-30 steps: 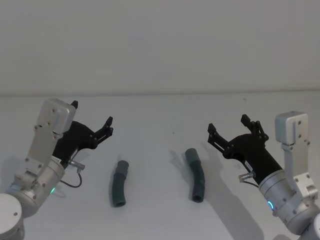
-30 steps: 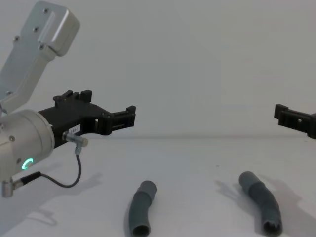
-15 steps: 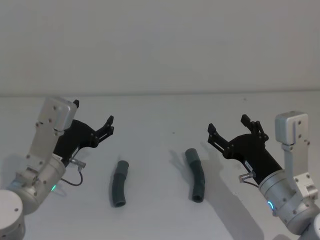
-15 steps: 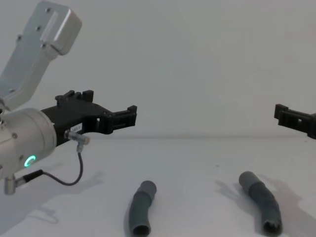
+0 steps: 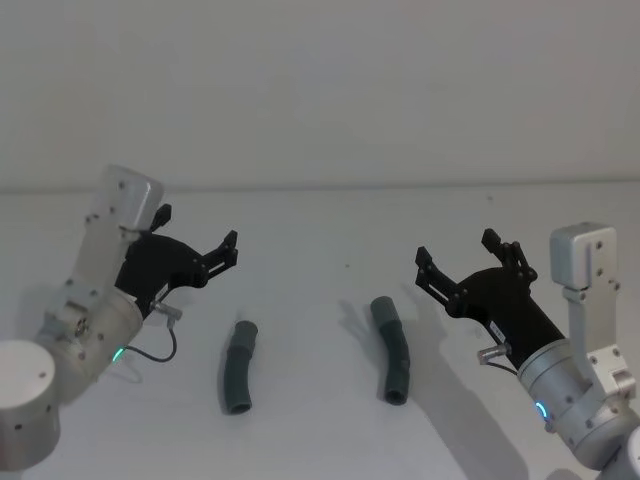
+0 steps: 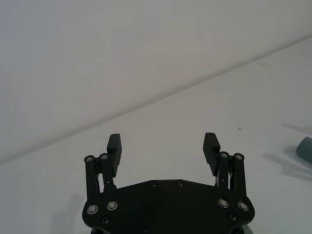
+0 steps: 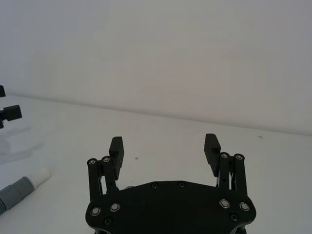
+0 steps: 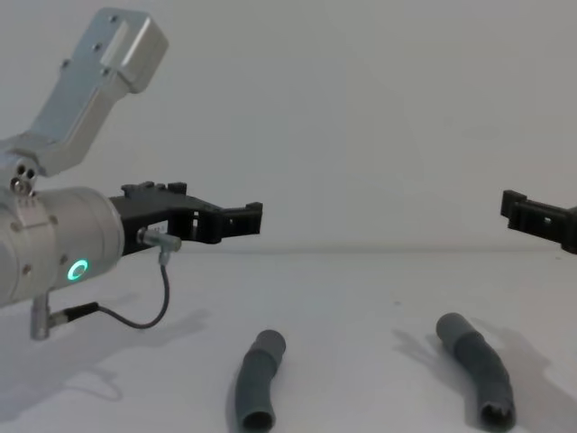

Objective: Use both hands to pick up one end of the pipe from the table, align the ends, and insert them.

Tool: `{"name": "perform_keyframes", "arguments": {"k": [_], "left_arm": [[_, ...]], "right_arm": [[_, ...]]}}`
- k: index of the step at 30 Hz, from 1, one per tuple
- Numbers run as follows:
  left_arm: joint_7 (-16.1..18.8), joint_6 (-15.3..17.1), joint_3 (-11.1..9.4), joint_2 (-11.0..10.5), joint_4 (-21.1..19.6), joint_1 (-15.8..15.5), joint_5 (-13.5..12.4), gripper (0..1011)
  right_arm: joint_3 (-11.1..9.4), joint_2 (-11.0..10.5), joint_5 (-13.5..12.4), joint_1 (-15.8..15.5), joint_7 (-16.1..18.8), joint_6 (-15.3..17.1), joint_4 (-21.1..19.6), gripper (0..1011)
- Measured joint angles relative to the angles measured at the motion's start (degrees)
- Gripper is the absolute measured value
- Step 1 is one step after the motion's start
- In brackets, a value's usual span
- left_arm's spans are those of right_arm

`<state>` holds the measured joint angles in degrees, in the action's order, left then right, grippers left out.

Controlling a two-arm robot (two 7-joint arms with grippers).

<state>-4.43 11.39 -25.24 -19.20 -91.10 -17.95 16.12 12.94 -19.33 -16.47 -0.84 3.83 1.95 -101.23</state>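
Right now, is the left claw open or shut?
Open. The left claw holds its fingertips wide apart, with nothing between them.

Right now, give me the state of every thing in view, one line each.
left claw: open, empty, held above the table.
right claw: open, empty, held above the table.
left pipe piece: lying on the table, ungripped, unjoined.
right pipe piece: lying on the table, ungripped, apart from the left one.

The left pipe piece (image 5: 238,367) lies apart from the right pipe piece (image 5: 391,362) on the table (image 5: 320,440).
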Motion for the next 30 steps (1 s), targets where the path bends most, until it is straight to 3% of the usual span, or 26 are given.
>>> {"name": "perform_keyframes", "arguments": {"k": [9, 21, 30], "left_arm": [[-0.6, 8.3, 0.4, 1.5, -0.3, -1.6, 2.4, 1001], [-0.1, 22.1, 0.4, 4.1, -3.0, -2.3, 5.4, 1001], [1.0, 28.6, -0.1, 4.7, -5.5, -2.0, 5.7, 1001]], "right_arm": [[0.0, 0.0, 0.0, 0.0, 0.0, 0.0, 0.0, 1002], [0.0, 0.0, 0.0, 0.0, 0.0, 0.0, 0.0, 1002], [0.0, 0.0, 0.0, 0.0, 0.0, 0.0, 0.0, 1002]]}}
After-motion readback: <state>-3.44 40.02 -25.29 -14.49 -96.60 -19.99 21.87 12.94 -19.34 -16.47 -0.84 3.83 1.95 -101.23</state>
